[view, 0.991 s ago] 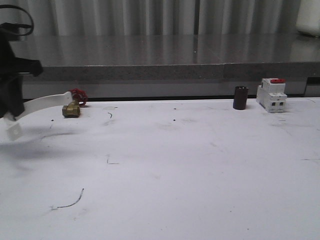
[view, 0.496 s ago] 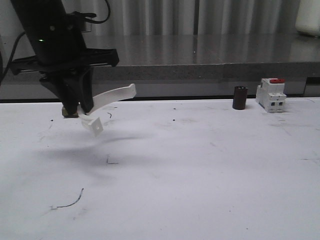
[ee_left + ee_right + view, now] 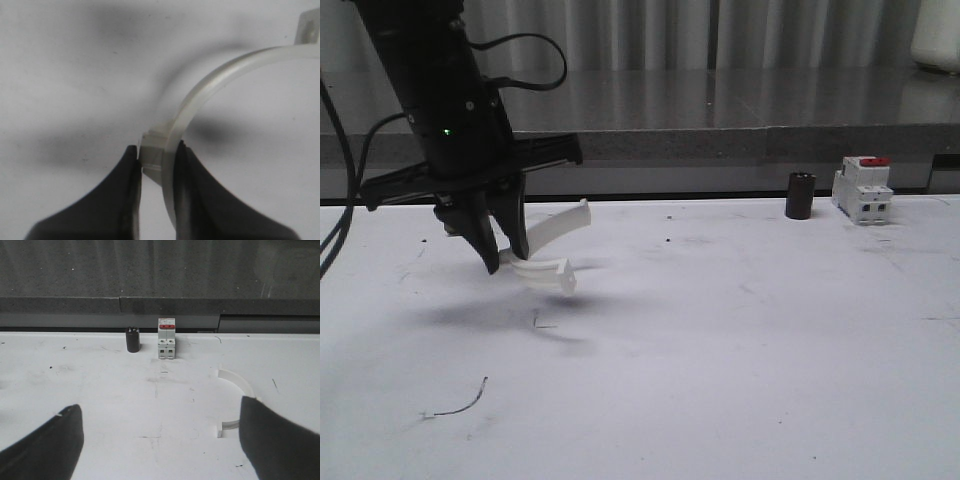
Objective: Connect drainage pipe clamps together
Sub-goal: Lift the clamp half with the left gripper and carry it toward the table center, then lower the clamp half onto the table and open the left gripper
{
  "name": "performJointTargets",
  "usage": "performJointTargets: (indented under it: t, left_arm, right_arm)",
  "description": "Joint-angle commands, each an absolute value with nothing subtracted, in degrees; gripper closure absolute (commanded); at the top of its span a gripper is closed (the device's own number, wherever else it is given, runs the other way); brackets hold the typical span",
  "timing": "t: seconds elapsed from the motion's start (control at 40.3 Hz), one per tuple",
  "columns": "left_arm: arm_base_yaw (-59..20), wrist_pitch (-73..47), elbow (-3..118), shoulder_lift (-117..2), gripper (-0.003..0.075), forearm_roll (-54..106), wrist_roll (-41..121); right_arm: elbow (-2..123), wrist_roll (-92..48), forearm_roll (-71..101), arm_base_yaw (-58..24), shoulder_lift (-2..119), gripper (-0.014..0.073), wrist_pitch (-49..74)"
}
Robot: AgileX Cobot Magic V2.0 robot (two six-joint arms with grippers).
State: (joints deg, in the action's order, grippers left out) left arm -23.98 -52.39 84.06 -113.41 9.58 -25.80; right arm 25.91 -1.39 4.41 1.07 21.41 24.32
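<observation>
Clamp half (image 3: 546,248), pinched at its lug by the left gripper (image 3: 506,255), arcs rightward above the table (image 3: 740,340).

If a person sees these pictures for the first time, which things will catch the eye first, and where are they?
The dark left end effector hangs over the left part of the white table, shut on a white half-ring clamp. At the table's far right edge stand a white breaker with a red top and a small dark cylinder. The second half-ring clamp lies flat on the table near the open right end effector.
</observation>
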Motion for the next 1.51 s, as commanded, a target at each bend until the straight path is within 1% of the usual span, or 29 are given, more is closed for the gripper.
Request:
performJointTargets:
  t: [0.0,0.173,0.744,1.14,1.214,1.438,1.487]
  left_arm:
    - [-24.7,-51.1,85.8,-111.9,0.074,10.2,-27.1]
    - [-24.8,-50.5,85.8,-113.4,0.074,7.7,-27.2]
    - [-24.8,-50.2,85.8,-114.5,0.0736,7.6,-28.4]
    - [-24.8,-50.4,85.8,-114.5,0.0552,9.9,-28.4]
    - [-24.9,-50.4,85.8,-114.5,0.0499,10.7,-28.1]
    - [-24.9,-51.2,86.0,-113.8,0.0277,10.7,-28.0]
    - [-24.9,-51.3,86.1,-113.7,0.0245,10.7,-28.0]
  right_arm:
    - [28.0,-1.7,3.9,1.4,22.2,-0.0056,20.1]
    - [28.0,-1.7,3.9,1.4,22.2,-0.0056,20.1]
    - [28.0,-1.7,3.9,1.4,22.2,-0.0056,20.1]
    - [28.0,-1.7,3.9,1.4,22.2,-0.0056,20.1]
    - [28.0,-1.7,3.9,1.4,22.2,-0.0056,20.1]
    - [28.0,-1.7,3.9,1.4,22.2,-0.0056,20.1]
    - [28.0,-1.7,3.9,1.4,22.2,-0.0056,20.1]
